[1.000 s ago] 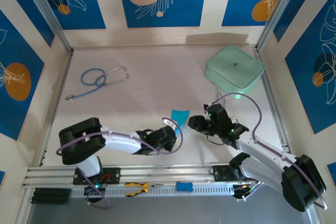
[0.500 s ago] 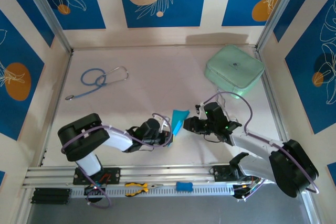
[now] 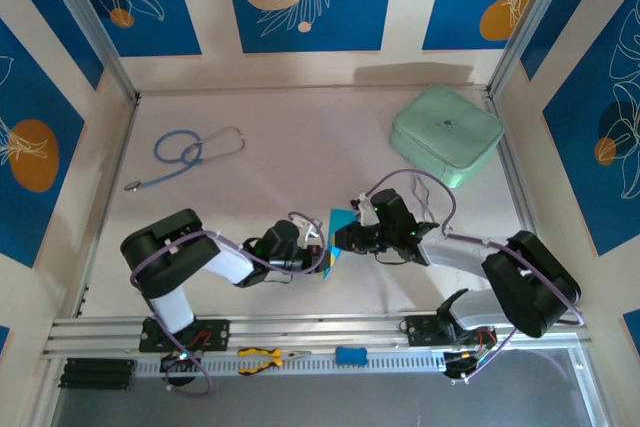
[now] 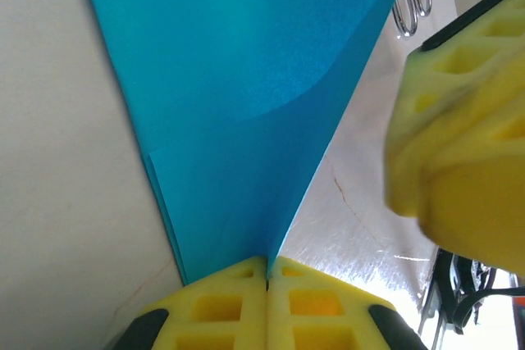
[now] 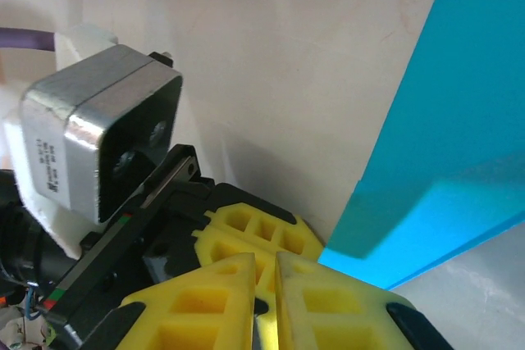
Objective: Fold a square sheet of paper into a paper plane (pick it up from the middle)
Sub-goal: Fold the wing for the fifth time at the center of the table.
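The left gripper (image 4: 267, 272), yellow fingers pressed together, pinches a corner of the cyan square sheet of paper (image 4: 246, 79) between both arms, the right gripper (image 5: 264, 284) almost closed just beside it, while the silver camera block (image 5: 98, 145) bears a label too small to read.

Square sheet of paper (image 4: 246, 79) matt and smooth, table (image 4: 361, 235) glossy.

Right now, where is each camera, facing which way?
Top: above and behind, looking down at the table; left arm and right arm show.
Left wrist: on the left arm, looking along the left gripper, shut on the paper.
Right wrist: on the right arm, looking past the right gripper at the left gripper.
Shared: the paper.
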`<state>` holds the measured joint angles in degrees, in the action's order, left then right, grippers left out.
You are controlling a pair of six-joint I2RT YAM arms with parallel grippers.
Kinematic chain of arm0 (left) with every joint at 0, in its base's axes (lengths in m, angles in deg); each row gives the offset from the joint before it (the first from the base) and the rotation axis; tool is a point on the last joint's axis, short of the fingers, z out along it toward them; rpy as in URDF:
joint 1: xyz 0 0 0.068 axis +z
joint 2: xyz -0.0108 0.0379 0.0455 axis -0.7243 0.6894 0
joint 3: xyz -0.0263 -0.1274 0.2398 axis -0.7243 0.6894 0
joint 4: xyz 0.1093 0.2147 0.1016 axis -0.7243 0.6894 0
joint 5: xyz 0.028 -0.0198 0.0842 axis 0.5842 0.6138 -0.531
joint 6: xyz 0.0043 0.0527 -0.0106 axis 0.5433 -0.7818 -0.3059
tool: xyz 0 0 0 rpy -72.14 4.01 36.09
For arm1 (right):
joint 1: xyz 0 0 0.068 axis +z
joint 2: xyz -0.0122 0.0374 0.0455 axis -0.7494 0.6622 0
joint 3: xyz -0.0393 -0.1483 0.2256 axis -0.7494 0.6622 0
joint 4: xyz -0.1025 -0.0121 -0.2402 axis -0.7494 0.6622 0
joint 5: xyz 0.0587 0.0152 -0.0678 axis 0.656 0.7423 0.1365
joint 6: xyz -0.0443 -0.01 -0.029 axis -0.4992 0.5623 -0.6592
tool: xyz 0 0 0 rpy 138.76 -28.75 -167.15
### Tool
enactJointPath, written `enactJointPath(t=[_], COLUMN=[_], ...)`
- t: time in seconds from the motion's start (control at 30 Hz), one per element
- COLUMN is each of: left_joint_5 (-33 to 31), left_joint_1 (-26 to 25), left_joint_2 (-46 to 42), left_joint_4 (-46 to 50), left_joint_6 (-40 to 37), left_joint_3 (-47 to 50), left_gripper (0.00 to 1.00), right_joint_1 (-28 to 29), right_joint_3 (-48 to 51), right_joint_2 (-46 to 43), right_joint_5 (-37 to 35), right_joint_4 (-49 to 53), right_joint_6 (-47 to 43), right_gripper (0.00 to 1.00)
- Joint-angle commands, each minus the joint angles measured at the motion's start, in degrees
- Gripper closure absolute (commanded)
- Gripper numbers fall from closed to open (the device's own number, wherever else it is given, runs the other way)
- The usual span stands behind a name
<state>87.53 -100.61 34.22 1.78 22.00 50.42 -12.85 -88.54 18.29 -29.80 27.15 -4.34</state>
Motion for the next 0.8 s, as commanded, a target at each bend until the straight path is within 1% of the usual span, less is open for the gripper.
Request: enactJointPath(t=[0.0,0.13,0.33,0.47,0.77], left_joint_5=[0.11,-0.09,-0.09,-0.19,-1.24], left_joint_1=[-0.09,0.36,0.59,0.80,1.01], left_joint_2=[3.68,3.20,3.41,3.50,3.97], left_joint_4=[4.78,6.25,6.63,9.04,10.59], left_joint_6=[1.22,2.06,4.34,5.21,7.56], left_joint_3=[1.64,1.70,1.57,1.07,1.24], left_gripper=[1.00,1.00,1.00,1.00,1.00], right_joint_1=[-1.50,-3.58,-4.45,-4.74,-6.14], right_joint_3=[-1.39,-1.48,-1.52,-2.01,-3.28], right_joint_2=[1.37,3.43,5.38,6.83,9.64], right_joint_5=[1.37,5.43,5.87,6.04,7.13], right_joint_4=[-1.08,-3.23,-3.72,-4.03,-3.92], right_joint_6=[-0.21,-0.78,-0.89,-0.63,-1.29], right_gripper=[0.84,0.85,0.87,0.88,0.89])
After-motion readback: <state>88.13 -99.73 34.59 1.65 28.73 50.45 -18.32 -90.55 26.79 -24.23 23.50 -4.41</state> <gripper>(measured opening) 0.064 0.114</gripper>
